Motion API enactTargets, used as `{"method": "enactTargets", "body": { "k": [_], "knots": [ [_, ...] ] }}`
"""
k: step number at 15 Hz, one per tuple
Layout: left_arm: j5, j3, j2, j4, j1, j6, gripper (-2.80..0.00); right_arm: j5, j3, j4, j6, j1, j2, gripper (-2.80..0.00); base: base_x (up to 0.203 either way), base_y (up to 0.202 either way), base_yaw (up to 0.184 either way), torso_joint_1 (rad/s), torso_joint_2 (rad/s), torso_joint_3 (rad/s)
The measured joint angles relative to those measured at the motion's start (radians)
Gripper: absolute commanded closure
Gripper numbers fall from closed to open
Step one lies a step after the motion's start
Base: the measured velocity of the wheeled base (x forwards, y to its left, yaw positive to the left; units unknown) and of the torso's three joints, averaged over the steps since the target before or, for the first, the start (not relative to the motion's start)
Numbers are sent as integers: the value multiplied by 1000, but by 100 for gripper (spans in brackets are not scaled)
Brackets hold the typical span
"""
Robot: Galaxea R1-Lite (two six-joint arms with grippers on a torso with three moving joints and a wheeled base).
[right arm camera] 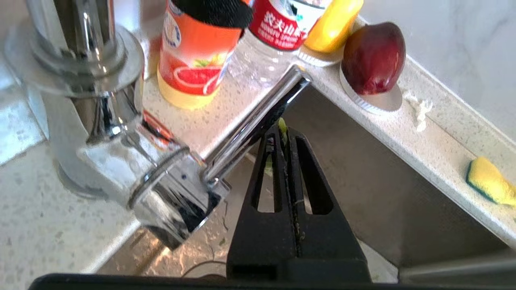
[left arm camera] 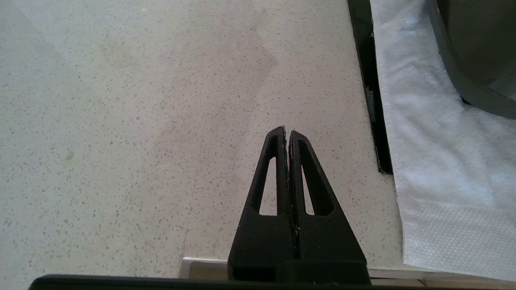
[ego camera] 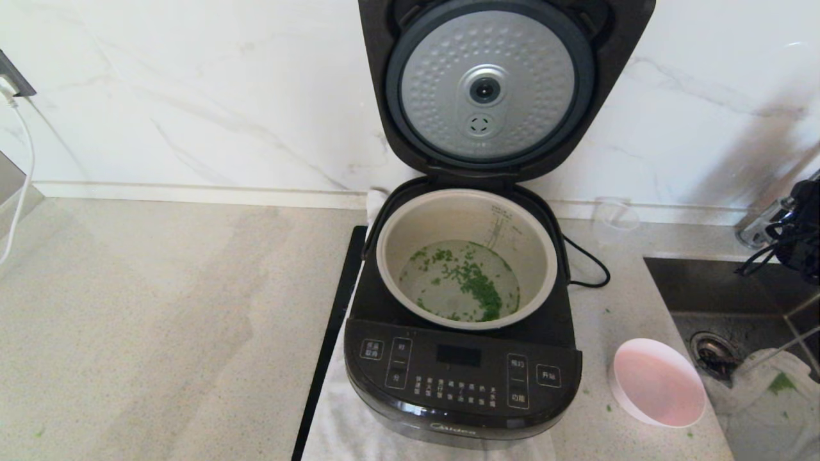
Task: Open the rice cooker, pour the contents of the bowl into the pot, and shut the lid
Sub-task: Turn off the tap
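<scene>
The black rice cooker (ego camera: 461, 378) stands mid-counter with its lid (ego camera: 493, 89) swung fully up, dimpled silver plate facing me. Chopped green bits (ego camera: 477, 282) float in shallow water at the bottom of the pale pot (ego camera: 448, 214). The bowl (ego camera: 656, 381), pink inside and empty, sits on the counter right of the cooker. My left gripper (left arm camera: 287, 131) is shut and empty over bare counter left of the cooker (left arm camera: 475, 48). My right gripper (right arm camera: 285, 131) is shut over the sink beside the faucet, a tiny green scrap stuck at its tips.
A white towel (ego camera: 346, 422) lies under the cooker, with a black strip (ego camera: 333, 333) along its left. A clear cup (ego camera: 615, 218) and power cord (ego camera: 586, 262) are behind. The sink (ego camera: 737, 320), chrome faucet (right arm camera: 121, 121), bottles (right arm camera: 193, 52), red fruit (right arm camera: 373, 56) and sponge (right arm camera: 489, 181) lie right.
</scene>
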Motion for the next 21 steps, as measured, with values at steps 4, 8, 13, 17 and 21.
{"method": "enactTargets", "body": {
  "k": [4,8,13,17,21],
  "knots": [
    [0,0,0,0,0,0,0,0,-33,1,-3,-1,20,0,0,0,0,0,0,0],
    [0,0,0,0,0,0,0,2,-29,-2,1,4,20,0,0,0,0,0,0,0],
    [0,0,0,0,0,0,0,2,-10,-9,6,25,-4,0,0,0,0,0,0,0],
    [0,0,0,0,0,0,0,11,-5,-17,11,47,-17,0,0,0,0,0,0,0],
    [0,0,0,0,0,0,0,10,37,-19,30,61,-43,0,0,0,0,0,0,0]
  ]
}}
